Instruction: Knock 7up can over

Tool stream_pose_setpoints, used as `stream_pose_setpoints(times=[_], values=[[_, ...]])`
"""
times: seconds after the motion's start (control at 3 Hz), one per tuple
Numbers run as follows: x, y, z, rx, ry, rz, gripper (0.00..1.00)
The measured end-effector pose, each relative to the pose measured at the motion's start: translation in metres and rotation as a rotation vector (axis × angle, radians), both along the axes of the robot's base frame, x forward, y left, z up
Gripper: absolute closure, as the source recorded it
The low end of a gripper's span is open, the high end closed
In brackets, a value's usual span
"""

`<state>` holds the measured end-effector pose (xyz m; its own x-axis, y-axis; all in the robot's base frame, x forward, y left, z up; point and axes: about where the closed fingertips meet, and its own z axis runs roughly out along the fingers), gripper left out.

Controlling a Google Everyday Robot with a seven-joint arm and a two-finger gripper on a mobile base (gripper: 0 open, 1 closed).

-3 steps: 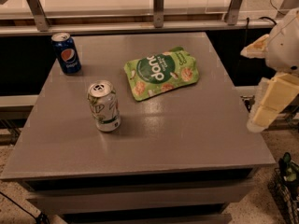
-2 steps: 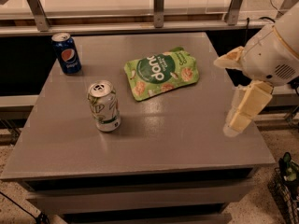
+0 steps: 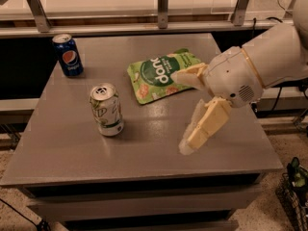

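The gripper (image 3: 180, 112) hovers wide open and empty above the table (image 3: 144, 150), its fingers (image 3: 207, 121) pointing toward the upright 7up can (image 3: 107, 109), which stands apart beyond them, probably ready to push it over.

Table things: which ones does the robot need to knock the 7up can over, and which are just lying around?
For the job:
- 7up can, standing upright, front left
- gripper, open, right of that can and apart from it, above the table

Just lying about:
- Pepsi can, upright, back left corner
- green snack bag, lying flat near the middle
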<state>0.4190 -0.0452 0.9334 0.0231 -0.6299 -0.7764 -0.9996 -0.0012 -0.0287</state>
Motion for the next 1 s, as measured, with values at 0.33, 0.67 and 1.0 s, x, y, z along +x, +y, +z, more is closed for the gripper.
stream_pose_setpoints(times=[0.33,0.67,1.0], values=[[-0.010,0.045,0.002,0.101,0.030,0.064,0.00],[-0.010,0.045,0.002,0.101,0.030,0.064,0.00],[0.013,0.059,0.001,0.149,-0.025,0.116,0.00]])
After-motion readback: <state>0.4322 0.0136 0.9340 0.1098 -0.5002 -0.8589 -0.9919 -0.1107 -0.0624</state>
